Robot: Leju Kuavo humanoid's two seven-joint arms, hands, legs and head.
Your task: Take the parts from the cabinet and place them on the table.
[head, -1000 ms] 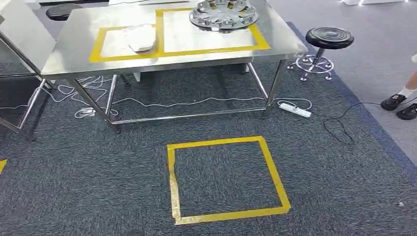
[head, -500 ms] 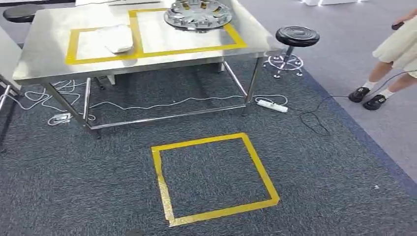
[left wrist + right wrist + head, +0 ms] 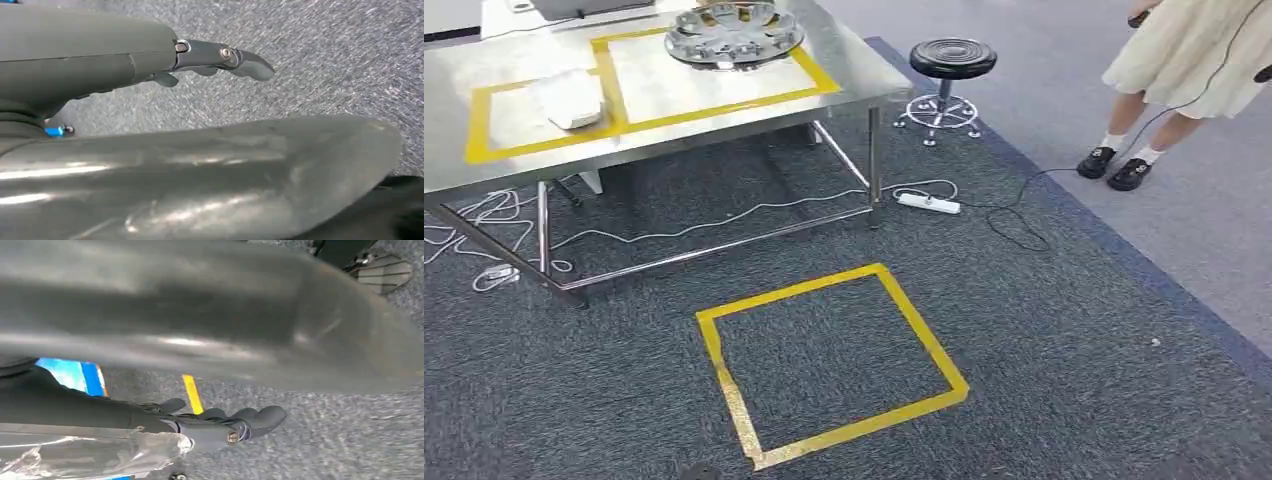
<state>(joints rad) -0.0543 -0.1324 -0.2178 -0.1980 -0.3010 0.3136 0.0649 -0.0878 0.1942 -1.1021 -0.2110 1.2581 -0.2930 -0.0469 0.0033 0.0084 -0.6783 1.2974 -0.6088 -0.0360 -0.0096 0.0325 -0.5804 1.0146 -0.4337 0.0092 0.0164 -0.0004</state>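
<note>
Your left hand [image 3: 150, 120] hangs over grey carpet with nothing in it, its thick thumb and one dark finger stretched apart. Your right hand [image 3: 200, 390] hangs the same way above the carpet, fingers loose and spread, holding nothing; a short strip of yellow tape [image 3: 192, 393] shows on the floor past it.

Ahead of you, count one yellow taped square [image 3: 829, 365] on the carpet and one steel desk [image 3: 854, 75] beyond it. The desk top carries two yellow taped boxes side by side. In the larger box lies one round silver part [image 3: 733, 32], a shiny disc with raised ribs and cut-outs around its rim, like a wheel cover. In the smaller box lies one white part [image 3: 570, 98], a soft-looking flat bundle.

Under the desk run white cables [image 3: 724, 213] to one power strip [image 3: 928, 203]. One black round stool [image 3: 953, 59] stands beside the desk's corner. One person [image 3: 1189, 60] in a pale skirt and black shoes stands on the lighter floor further off.
</note>
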